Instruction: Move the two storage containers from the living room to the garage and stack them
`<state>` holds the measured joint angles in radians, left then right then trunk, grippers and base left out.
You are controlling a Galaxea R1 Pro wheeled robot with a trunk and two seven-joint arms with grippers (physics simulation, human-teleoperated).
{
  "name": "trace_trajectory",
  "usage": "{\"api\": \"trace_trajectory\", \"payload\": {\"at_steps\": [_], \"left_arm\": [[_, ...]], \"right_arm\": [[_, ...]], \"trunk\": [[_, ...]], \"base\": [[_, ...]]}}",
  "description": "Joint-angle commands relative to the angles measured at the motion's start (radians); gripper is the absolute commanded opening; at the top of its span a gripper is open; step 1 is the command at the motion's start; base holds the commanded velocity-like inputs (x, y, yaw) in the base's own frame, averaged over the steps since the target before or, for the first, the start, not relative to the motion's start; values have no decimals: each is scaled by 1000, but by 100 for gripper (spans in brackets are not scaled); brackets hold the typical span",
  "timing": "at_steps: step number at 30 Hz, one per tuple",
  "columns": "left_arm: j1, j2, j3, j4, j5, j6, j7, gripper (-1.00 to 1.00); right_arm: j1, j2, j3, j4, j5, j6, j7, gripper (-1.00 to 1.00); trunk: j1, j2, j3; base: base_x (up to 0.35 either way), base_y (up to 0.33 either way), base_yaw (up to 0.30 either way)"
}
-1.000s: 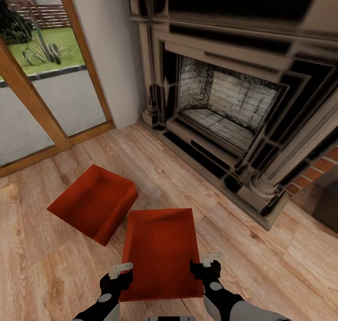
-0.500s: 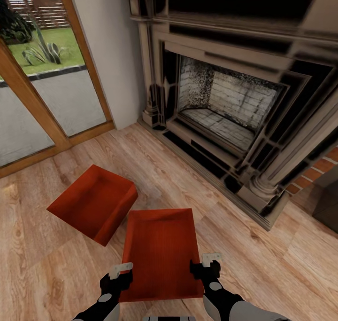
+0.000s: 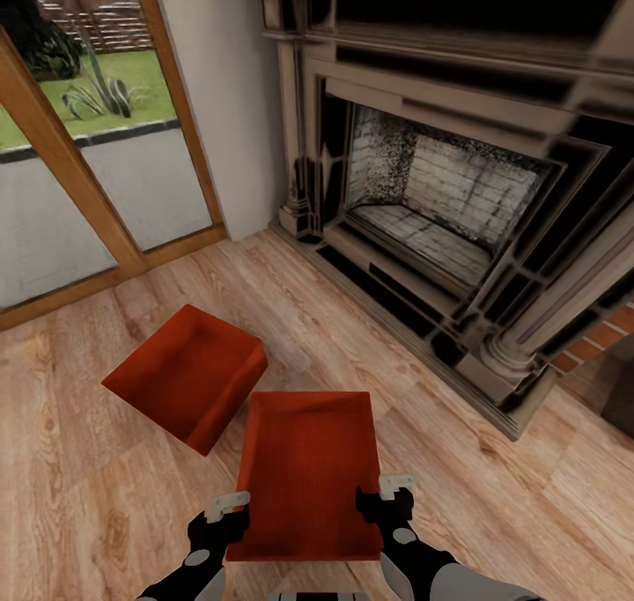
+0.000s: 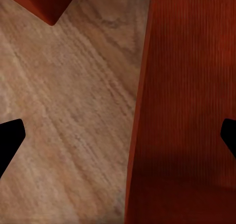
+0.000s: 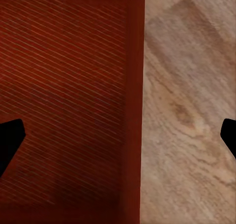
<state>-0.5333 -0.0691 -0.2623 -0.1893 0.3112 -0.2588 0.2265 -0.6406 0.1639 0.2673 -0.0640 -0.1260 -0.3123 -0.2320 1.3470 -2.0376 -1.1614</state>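
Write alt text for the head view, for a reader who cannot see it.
Two red-orange bins sit on a light wood floor: the near bin lies between the left gripper and right gripper, one at each side wall, and the far bin sits turned at an angle beyond it to the left. A dark fireplace stands ahead and glass doors at left.
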Motion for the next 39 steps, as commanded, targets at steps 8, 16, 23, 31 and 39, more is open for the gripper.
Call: {"api": "trace_trajectory", "payload": {"at_steps": [8, 16, 23, 31, 39], "left_arm": [[-1, 0, -10, 1, 8, -3, 5, 100], [-1, 0, -11, 1, 8, -2, 5, 100], [-1, 0, -12, 2, 8, 0, 5, 100], [-1, 0, -12, 1, 7, -2, 4, 100], [-1, 0, -12, 1, 7, -2, 4, 100]], "right_arm": [[-1, 0, 9, 1, -10, -4, -2, 100], [-1, -1, 9, 1, -10, -4, 0, 100], [-1, -2, 9, 1, -10, -4, 0, 100], [-1, -5, 7, 1, -10, -5, 0, 100], [-1, -8, 7, 1, -10, -5, 0, 100]], "trunk": [[0, 0, -1], [0, 0, -1], [0, 0, -1], [0, 0, -1], [0, 0, -1]], "base": [[0, 0, 3], [0, 0, 0], [58, 123, 0], [17, 36, 0], [1, 1, 0]]}}
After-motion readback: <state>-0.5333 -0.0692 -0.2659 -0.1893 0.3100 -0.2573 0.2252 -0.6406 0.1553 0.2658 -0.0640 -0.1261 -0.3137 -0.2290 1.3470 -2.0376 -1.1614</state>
